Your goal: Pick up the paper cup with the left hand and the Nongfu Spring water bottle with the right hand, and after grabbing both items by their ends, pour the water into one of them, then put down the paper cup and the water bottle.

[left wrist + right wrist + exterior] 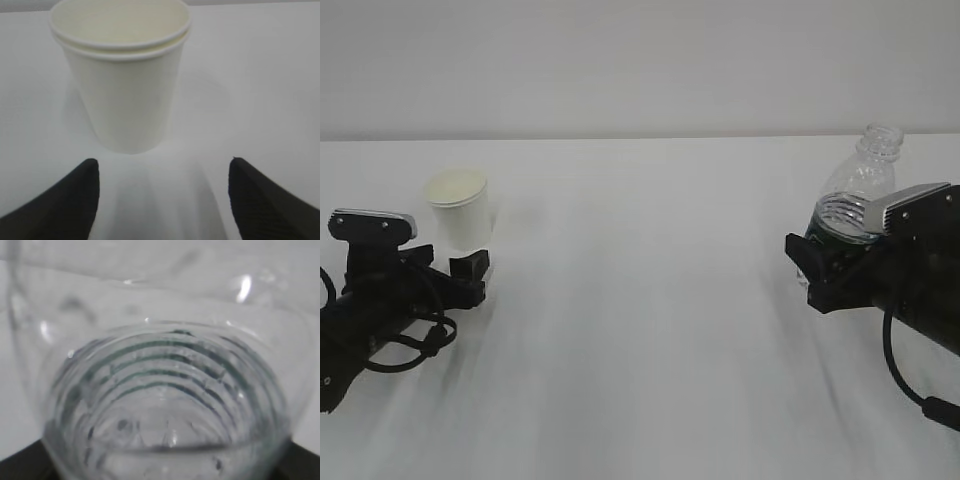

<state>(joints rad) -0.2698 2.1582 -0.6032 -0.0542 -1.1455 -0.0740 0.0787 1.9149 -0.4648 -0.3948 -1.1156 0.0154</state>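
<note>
The white paper cup stands upright on the table at the left. In the left wrist view the paper cup sits just beyond my two black fingertips, which stand wide apart and touch nothing. My left gripper is open, close in front of the cup's base. At the right, the clear ribbed Nongfu Spring water bottle leans slightly, its neck uncapped. My right gripper is shut on its lower body. I cannot make out water in the bottle or the cup.
A plain white table stretches between the two arms, ending at a pale wall behind. The bottle's base is hidden behind my right gripper, so I cannot tell whether it rests on the table.
</note>
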